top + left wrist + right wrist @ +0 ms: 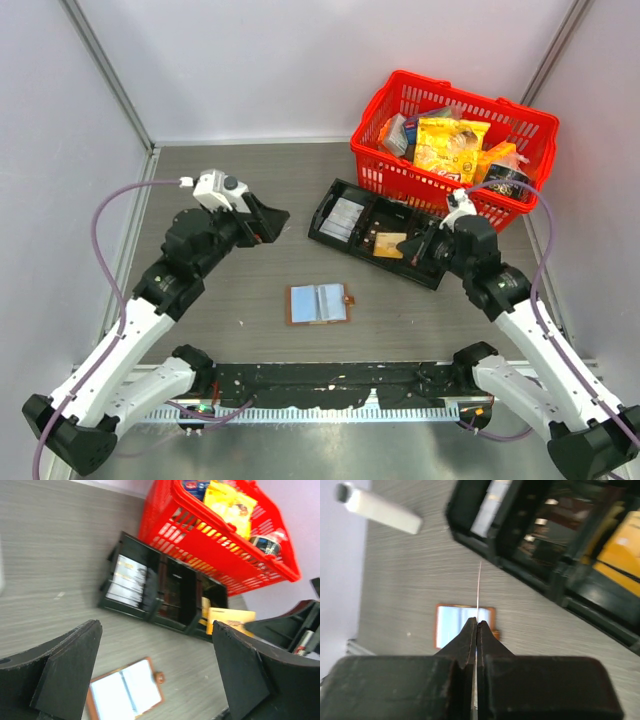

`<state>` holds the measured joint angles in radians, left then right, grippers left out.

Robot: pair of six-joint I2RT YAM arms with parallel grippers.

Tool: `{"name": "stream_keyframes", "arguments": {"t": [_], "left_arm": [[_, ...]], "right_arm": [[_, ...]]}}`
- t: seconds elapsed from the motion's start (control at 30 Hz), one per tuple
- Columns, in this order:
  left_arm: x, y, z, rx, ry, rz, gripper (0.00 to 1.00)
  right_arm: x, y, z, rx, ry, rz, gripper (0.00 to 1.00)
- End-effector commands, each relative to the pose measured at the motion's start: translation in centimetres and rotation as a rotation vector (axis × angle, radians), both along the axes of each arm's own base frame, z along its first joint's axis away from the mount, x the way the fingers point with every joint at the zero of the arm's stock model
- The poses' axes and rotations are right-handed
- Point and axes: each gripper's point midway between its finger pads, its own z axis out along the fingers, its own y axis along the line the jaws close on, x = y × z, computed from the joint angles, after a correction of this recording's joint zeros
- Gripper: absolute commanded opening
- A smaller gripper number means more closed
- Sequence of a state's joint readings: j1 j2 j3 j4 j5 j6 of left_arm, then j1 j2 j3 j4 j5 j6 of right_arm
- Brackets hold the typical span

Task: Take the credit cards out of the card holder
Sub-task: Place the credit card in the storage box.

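The brown card holder [318, 303] lies open and flat on the table, pale pockets up and its side tab to the right. It also shows in the left wrist view [125, 690] and the right wrist view [455, 622]. My right gripper [418, 250] [477, 624] is shut on a thin gold-yellow credit card [479, 590], seen edge-on. It holds the card above the table by the near edge of the black tray. My left gripper [270, 222] [157, 627] is open and empty, raised left of the tray and behind the holder.
The black three-compartment tray [325, 222] lies behind the holder. Its left compartment has pale flat cards [347, 217] and a right one has a gold packet [390, 243]. A red basket [400, 85] full of goods stands at the back right.
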<state>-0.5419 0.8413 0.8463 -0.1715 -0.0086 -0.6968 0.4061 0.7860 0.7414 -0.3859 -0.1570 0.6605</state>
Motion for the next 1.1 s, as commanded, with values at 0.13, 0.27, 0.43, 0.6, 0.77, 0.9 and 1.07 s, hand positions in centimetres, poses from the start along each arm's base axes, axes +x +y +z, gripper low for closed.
{"name": "stream_keyframes", "arguments": {"t": [0.13,0.27,0.43,0.6,0.77,0.9,1.07], "left_arm": [[0.4,5.3,-2.4,0.374,0.007,0.079,0.99],[0.1,6.4,-3.0,0.406,0.013,0.114,1.0],[0.0,7.2,-2.9,0.432,0.003,0.138,1.0],[0.1,7.2,-3.1,0.437,0.004,0.137,1.0],[0.2,7.3,-3.1,0.444,0.004,0.144,1.0],[0.2,7.2,-3.3,0.444,0.008,0.138,0.99],[0.3,6.9,-3.7,0.439,0.015,0.128,1.0]], "right_arm": [[1.1,-9.9,-2.3,-0.331,0.181,-0.234,0.01],[3.3,-12.2,-3.3,-0.326,0.213,-0.306,0.01],[5.8,-12.7,-4.5,-0.304,0.196,-0.319,0.01],[8.1,-11.8,-5.5,-0.231,0.137,-0.315,0.01],[9.3,-11.1,-7.4,-0.204,0.158,-0.285,0.01],[9.9,-10.3,-8.5,-0.165,0.176,-0.261,0.01],[10.1,-10.6,-10.1,-0.118,0.237,-0.269,0.02]]}}
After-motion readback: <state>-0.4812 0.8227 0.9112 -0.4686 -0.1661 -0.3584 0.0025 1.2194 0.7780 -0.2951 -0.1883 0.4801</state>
